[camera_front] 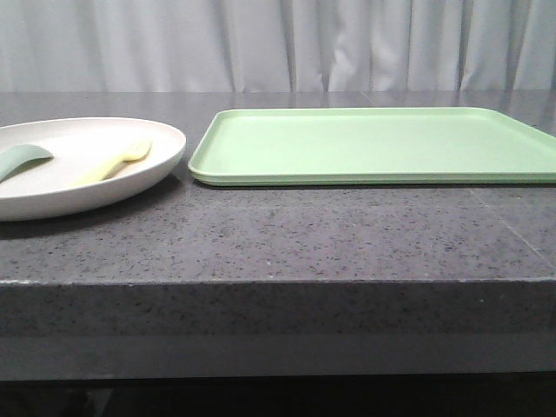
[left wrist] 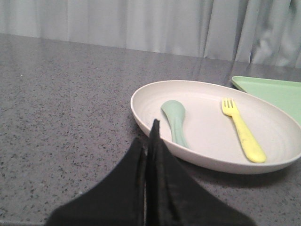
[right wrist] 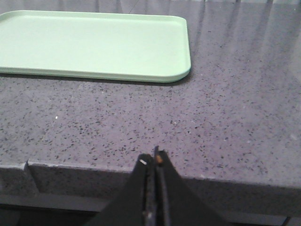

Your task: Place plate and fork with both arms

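Plate [camera_front: 52,187] sits just beside tray [camera_front: 373,143] edge.

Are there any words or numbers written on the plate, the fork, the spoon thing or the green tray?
None: no words, numbers or signs show on anything.
The plate is plain.
The fork is plain.
The grey-green utensil is plain.
The green tray is plain.
The speckled countertop carries only flecks, not writing.

I see soft, even light; faint shadows sit under the plate [camera_front: 52,195] and tray [camera_front: 373,143]; my left claw [left wrist: 154,129] blurs.
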You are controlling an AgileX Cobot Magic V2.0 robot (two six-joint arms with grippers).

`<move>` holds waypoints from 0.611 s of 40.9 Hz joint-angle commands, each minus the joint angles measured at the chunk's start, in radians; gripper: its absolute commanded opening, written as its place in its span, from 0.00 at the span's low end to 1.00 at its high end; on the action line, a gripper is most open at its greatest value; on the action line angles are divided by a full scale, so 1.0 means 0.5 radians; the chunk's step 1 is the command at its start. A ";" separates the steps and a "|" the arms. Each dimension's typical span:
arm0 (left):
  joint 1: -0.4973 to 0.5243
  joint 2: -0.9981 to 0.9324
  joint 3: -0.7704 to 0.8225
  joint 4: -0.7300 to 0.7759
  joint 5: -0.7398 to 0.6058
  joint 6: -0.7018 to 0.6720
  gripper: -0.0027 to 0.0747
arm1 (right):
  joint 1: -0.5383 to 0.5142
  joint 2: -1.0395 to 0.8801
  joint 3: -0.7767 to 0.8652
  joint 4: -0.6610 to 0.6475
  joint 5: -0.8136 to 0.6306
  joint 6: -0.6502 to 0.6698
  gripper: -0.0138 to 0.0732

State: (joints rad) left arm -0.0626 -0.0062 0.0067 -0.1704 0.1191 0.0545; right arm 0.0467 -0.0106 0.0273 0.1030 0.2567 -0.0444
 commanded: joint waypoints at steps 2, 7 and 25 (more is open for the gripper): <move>0.001 -0.039 0.000 -0.012 -0.269 0.003 0.01 | 0.010 -0.037 -0.008 0.124 -0.246 -0.012 0.08; 0.001 -0.039 0.000 -0.012 -0.465 0.003 0.01 | 0.010 -0.037 -0.008 0.138 -0.307 -0.012 0.08; 0.001 0.324 -0.508 -0.012 -0.590 0.003 0.01 | 0.010 0.196 -0.675 0.138 -0.201 -0.012 0.09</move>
State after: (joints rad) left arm -0.0626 0.0664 -0.1540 -0.1704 -0.1204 0.0545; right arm 0.0467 0.0112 -0.1890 0.1671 0.2000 -0.0444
